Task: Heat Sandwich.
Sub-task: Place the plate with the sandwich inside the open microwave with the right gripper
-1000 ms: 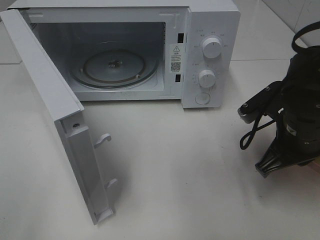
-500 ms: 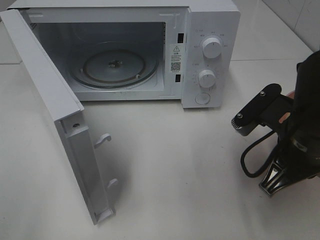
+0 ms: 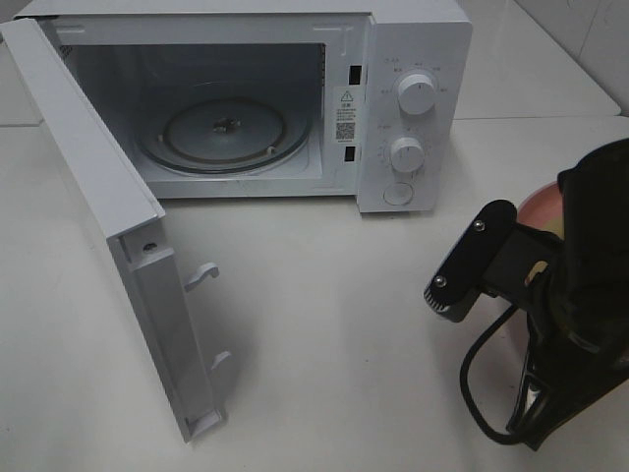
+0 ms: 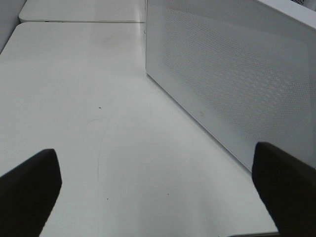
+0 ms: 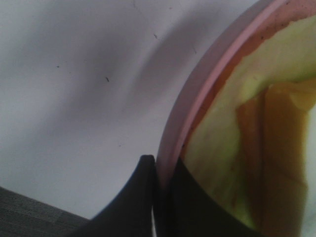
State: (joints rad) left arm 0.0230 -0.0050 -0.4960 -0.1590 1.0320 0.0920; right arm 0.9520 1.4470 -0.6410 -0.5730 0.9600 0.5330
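Right wrist view, nearest the action: the right gripper (image 5: 161, 165) has its two dark fingers (image 5: 138, 197) pressed together on the rim of the pink plate (image 5: 207, 94), one finger outside the rim and one inside it. The sandwich (image 5: 276, 148) lies on that plate just beyond the inner finger, pale bread with a golden-tan crust edge. White table (image 5: 74, 74) shows beside the plate.

From the high camera, the black right arm (image 3: 590, 265) fills the near right corner, with a looped black cable (image 3: 472, 393) hanging under it. It covers most of the plate, and only a pink arc (image 3: 536, 202) peeks out on its far side. The sandwich itself is mostly hidden there.

The left gripper (image 4: 158, 195) hovers over bare table with its jaws wide apart and nothing between them. A white dotted panel (image 4: 232, 74) of the microwave rises just to one side of it.

Near left, the microwave's door (image 3: 88, 167) stands swung fully open, its two latch hooks (image 3: 201, 275) pointing right. Farther back sits the white microwave (image 3: 418, 39), its cavity showing a bare glass turntable (image 3: 221, 133). On its right-hand panel an upper knob (image 3: 417, 95) sits above a lower knob (image 3: 406, 153), with a round button (image 3: 398, 194) beneath them. The plate is well apart from the cavity, to the right and nearer.
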